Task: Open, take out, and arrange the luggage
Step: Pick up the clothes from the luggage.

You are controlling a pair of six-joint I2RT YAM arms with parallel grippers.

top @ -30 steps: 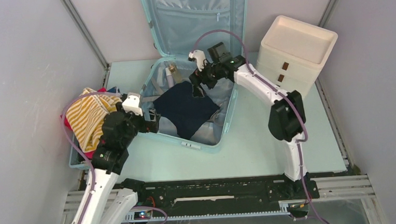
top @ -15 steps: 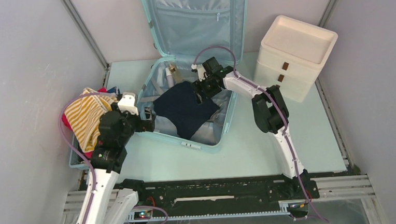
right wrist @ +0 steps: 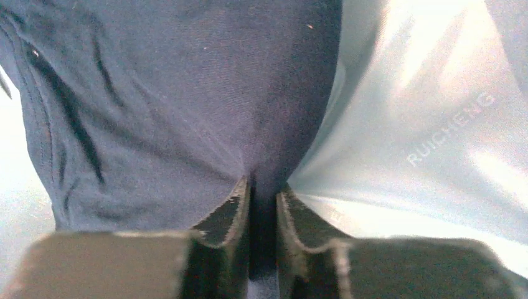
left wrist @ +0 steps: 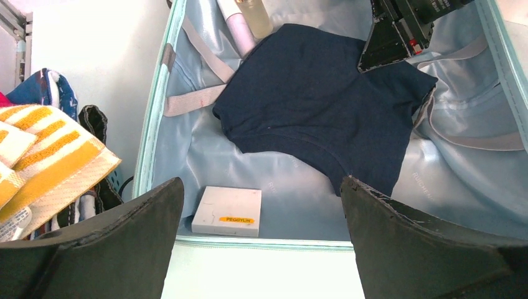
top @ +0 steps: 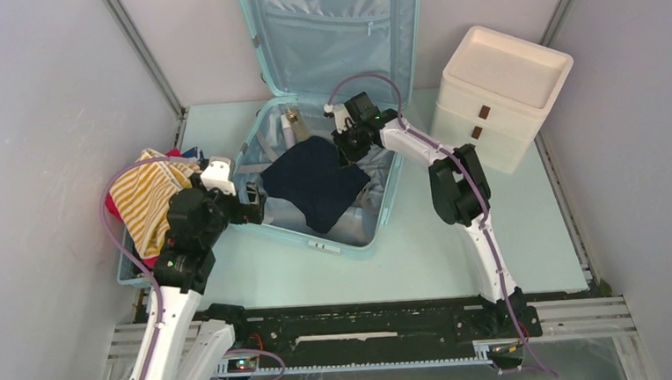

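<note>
- Luggage, a large pale mint-blue hard-shell suitcase (top: 332, 40), lies open in the middle of the pale mint surface (top: 459, 244). Its base is flat and its lid stands upright at the far wall, with the grey-blue lining and zip pocket facing the arms.
- A dark navy fabric garment (top: 314, 182) is spread over the lining in the middle of the base.
- The right end effector (top: 345, 150) reaches into the base from the right, down at the far right edge of the navy garment. In the right wrist view its fingers (right wrist: 224, 218) are drawn close together, clamped on a raised fold of that dark cloth, with shiny lining just to the right.
- The left end effector (top: 254, 208) hangs at the near left rim of the suitcase, its jaws wide apart and gripping nothing. The garment lies beyond it.
- A small flat white box with a yellow label (left wrist: 227, 210) rests on the lining in the near left corner, near the garment but apart from it.
- A pink tube (left wrist: 236, 31) and a clear bottle (left wrist: 254, 15) lie side by side at the far left of the base.
- Grey webbing straps (left wrist: 193, 99) trail across the lining.
- A yellow-and-white striped cloth (top: 152, 201) is heaped on a small blue basket (top: 126, 271), left of the suitcase.
- A cream-white box of stacked drawers with brown tabs (top: 498, 92) stands at the far right, apart from the suitcase.
</note>
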